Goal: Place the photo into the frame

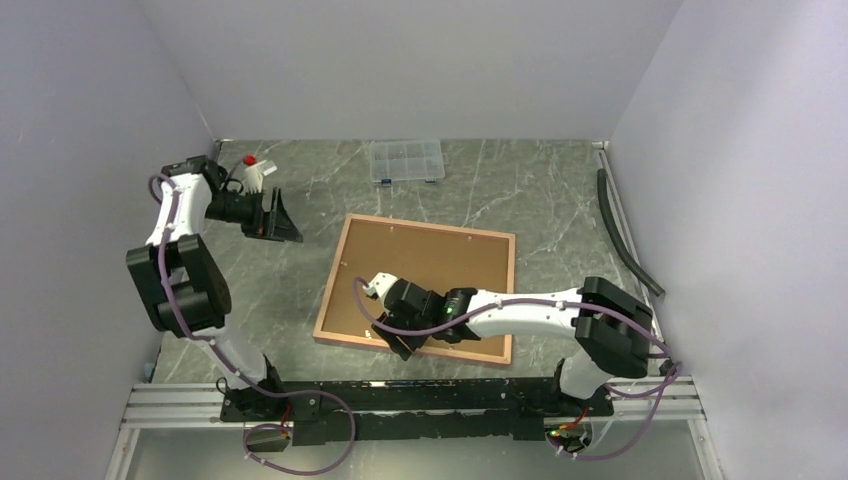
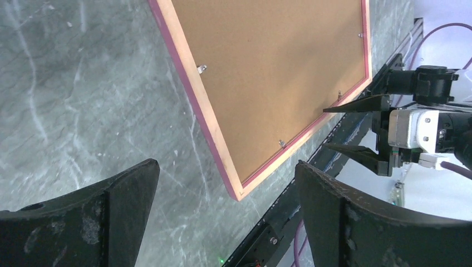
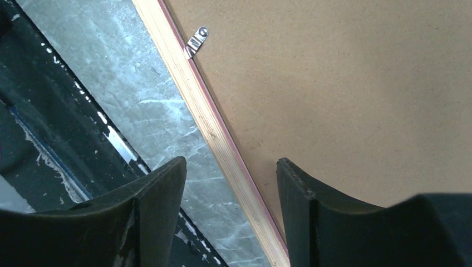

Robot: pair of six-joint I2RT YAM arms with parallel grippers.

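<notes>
The frame (image 1: 430, 225) lies face down on the table, wood-brown rim up, pink showing at its edges. A plain brown backing board (image 1: 440, 265) fills it, with small metal clips (image 3: 197, 40) along the rim. The photo is hidden or out of view. My right gripper (image 1: 403, 340) is open low over the frame's near edge. In the right wrist view (image 3: 231, 162) one finger is over the board (image 3: 345, 83) and the other over the table, the rim (image 3: 195, 94) between them. My left gripper (image 1: 285, 222) is open and empty, raised at the back left. Its view (image 2: 227, 167) shows the frame (image 2: 211, 128) from afar.
A small clear compartment box (image 1: 406, 160) lies at the back. A red-and-white part sits on the left arm. A black hose (image 1: 625, 235) runs along the right wall. The aluminium rail (image 1: 400, 395) borders the near edge, just below the frame.
</notes>
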